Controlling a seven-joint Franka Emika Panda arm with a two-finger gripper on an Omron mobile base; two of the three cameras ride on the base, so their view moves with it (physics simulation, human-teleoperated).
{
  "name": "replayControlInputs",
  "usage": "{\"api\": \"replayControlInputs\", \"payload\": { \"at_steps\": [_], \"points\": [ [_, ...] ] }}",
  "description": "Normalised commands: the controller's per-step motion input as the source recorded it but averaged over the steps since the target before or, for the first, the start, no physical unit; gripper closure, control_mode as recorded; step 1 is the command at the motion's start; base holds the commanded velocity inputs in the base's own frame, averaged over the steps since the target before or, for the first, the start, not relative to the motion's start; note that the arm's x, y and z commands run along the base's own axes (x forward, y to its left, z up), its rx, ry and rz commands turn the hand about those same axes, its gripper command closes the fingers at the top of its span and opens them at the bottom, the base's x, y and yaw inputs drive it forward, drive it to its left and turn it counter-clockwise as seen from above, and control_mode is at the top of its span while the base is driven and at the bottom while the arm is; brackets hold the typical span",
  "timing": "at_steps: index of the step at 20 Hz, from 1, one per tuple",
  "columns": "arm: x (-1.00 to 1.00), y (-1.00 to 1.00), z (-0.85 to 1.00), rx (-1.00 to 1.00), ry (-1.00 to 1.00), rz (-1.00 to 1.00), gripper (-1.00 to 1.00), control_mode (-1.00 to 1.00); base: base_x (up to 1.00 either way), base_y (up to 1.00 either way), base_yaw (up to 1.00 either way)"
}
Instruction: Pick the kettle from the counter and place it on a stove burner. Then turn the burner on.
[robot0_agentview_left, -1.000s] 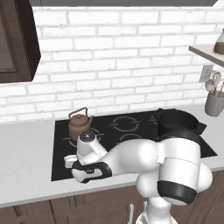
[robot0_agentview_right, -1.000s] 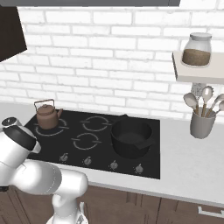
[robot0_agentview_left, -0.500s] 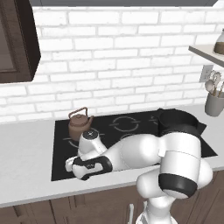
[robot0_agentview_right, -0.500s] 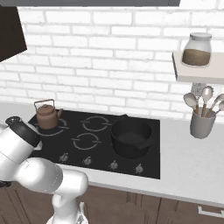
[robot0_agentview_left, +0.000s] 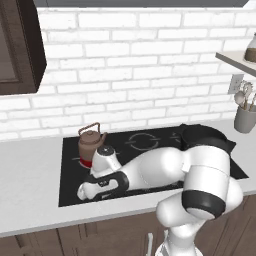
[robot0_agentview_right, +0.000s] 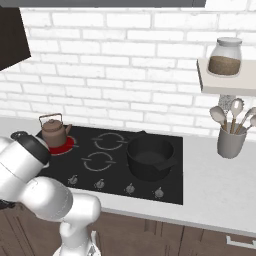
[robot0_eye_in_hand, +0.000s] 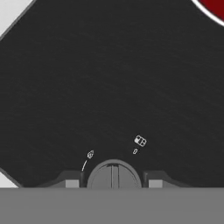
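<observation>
Now the kettle sits on the back-left burner of the black cooktop, and that burner glows red under it. In the hand view a slice of the same red ring shows at the top right corner. The claw is down at the front edge of the cooktop, near its left end, well in front of the kettle and apart from it. Its two fingers stand on either side of a round grey knob, close against it, so the claw is clenched around the knob at a partial opening. Small white marks are printed on the glass just beyond the knob. In the left base view the hand lies low over the cooktop's front strip, with the pale tabletop to its left. A black pot stands on the right side of the cooktop.
</observation>
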Motion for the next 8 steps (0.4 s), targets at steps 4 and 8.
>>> {"api": "replayControlInputs", "payload": {
  "at_steps": [4, 8],
  "points": [
    [-0.08, 0.00, 0.00, -0.10, -0.06, 0.30, 1.00, -1.00, 0.00, 0.00, 0.00],
    [-0.02, 0.00, 0.00, -0.10, -0.05, 0.28, 1.00, -1.00, 0.00, 0.00, 0.00]
  ]
}}
